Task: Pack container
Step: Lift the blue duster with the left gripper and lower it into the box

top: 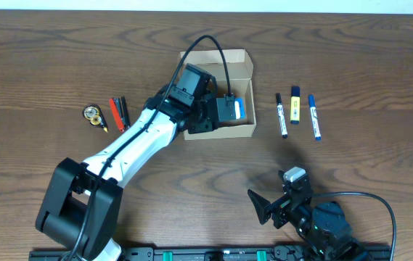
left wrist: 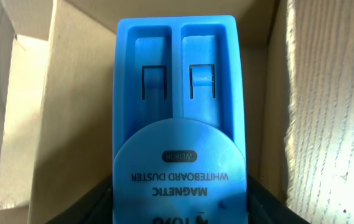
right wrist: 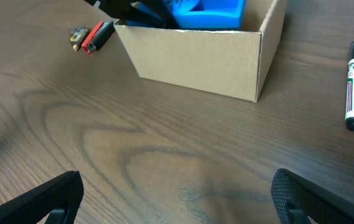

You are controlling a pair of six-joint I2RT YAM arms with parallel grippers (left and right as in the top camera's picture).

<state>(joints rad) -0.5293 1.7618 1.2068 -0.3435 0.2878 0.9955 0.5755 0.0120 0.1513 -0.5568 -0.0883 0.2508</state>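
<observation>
Overhead, the dark wood-grain worktop [top: 351,43] carries everything, its streaked brown surface matte. The left arm [top: 141,141], white shell with black joints, reaches into the container [top: 241,64], a plain tan cardboard box standing open near the middle of the far half, with its flap folded back. The left end effector [top: 226,110] is inside the box, clamped on a bright blue moulded plastic duster [left wrist: 180,93]. In the left wrist view its round label reads "MAGNETIC WHITEBOARD DUSTER", seen upside down; a small dark oval badge above it is too fine to read. Two rectangular recesses are pressed into the duster's body.

The right end effector [right wrist: 177,196] hovers near the front edge, its black fingers spread wide apart, gripping nothing.

Right of the box lie three markers side by side: a white one with a black cap [top: 281,114] and a green label, a short blue-and-yellow one [top: 295,105], and a blue-capped one [top: 313,117]. Left of the arm lie red and black pens [top: 119,112] and a small round brass-coloured object [top: 91,113].
</observation>
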